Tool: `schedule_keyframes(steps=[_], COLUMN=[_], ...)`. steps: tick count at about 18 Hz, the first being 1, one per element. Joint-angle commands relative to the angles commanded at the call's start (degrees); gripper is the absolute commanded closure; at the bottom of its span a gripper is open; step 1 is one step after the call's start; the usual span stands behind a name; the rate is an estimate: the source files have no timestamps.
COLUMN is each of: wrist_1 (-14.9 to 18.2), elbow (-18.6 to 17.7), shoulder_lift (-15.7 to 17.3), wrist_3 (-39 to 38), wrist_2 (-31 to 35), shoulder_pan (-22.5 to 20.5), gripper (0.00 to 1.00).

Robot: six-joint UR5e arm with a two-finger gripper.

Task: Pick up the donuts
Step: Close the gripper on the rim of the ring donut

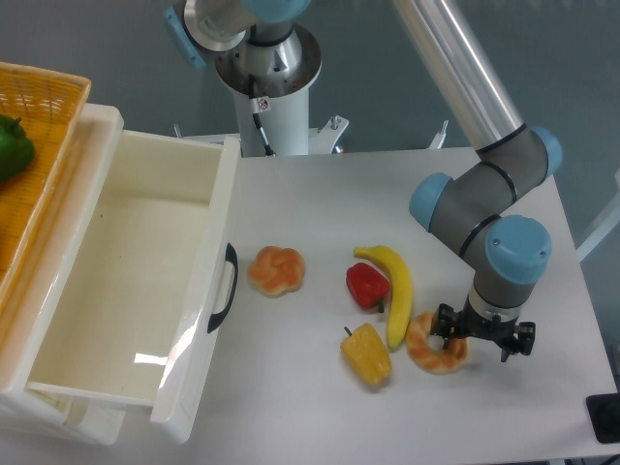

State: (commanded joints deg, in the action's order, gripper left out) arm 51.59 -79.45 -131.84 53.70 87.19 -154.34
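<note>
The tool (481, 334) hangs over the donuts' (434, 343) right edge, seemingly lining up a grasp. It is wide open. A banana (392, 288) lies just left.

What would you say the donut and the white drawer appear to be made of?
The donut looks like moulded toy plastic or foam: matte, with uniform orange and cream patches. The drawer looks like glossy white plastic, since its floor shows bright reflections. Neither can be settled by sight alone.
</note>
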Motion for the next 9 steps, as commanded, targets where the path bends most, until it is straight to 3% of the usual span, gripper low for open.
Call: schedule_keyframes(steps=[2,5,9], wrist_1=[0.1,0.0,0.1], elbow=[0.0,-0.2,0.4], shoulder_lift=[-0.1,-0.3,-0.1], wrist_3=[0.1,0.5,1.1], wrist_2=[0.5,4.4,10.4], shoulder_pan=[0.0,0.6,0.7], gripper=[0.05,0.45,0.87])
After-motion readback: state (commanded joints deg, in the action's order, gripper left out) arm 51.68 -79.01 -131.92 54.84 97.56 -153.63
